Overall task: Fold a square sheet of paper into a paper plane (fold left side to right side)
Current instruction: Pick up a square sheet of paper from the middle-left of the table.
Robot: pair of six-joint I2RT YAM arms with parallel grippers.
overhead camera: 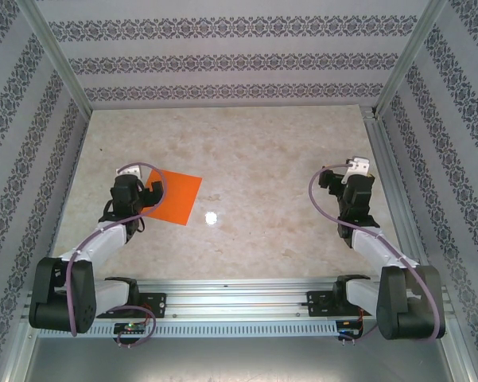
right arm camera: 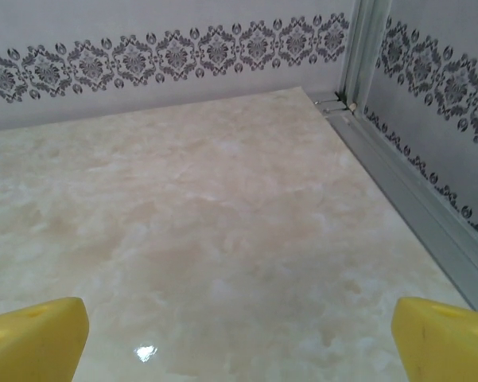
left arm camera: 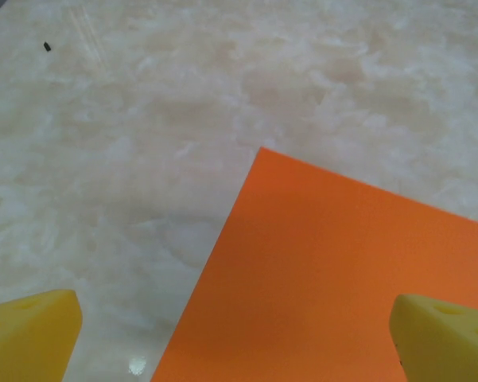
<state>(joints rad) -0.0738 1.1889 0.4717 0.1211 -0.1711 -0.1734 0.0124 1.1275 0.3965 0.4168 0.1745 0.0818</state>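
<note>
1. The left gripper point(overhead camera: 149, 189) point(left arm camera: 239, 342) is standing fully open and is holding nothing.
2. It is hovering over the left edge of the paper point(overhead camera: 179, 197) point(left arm camera: 342, 270). In the left wrist view one yellow pad point(left arm camera: 449, 338) is sitting over the orange sheet, and the other pad point(left arm camera: 32, 330) is sitting over the bare surface point(left arm camera: 143, 119) just beside the paper's edge. Neither pad is touching anything.
3. The right gripper point(overhead camera: 356, 169) point(right arm camera: 239, 334) is also standing fully open and is gripping nothing. It is hanging well apart from the paper, out to its right, with bare marble surface point(right arm camera: 223, 215) lying beneath it.
4. The paper is lying flat on the surface point(overhead camera: 246, 151) as one square sheet, turned a little askew, with its left part under the left gripper.
5. In the top view the left gripper is covering the paper's left corner.
6. In the left wrist view one far corner of the paper is showing, and the rest is running off the bottom and right of the picture.
7. In both wrist views the pads are being cut off at the lower corners.
8. A dark speck point(left arm camera: 47, 46) is lying on the surface well beyond the paper, too small to make out.
9. A spot of glare point(overhead camera: 211, 216) is shining on the surface just beside the paper's near right corner.
</note>
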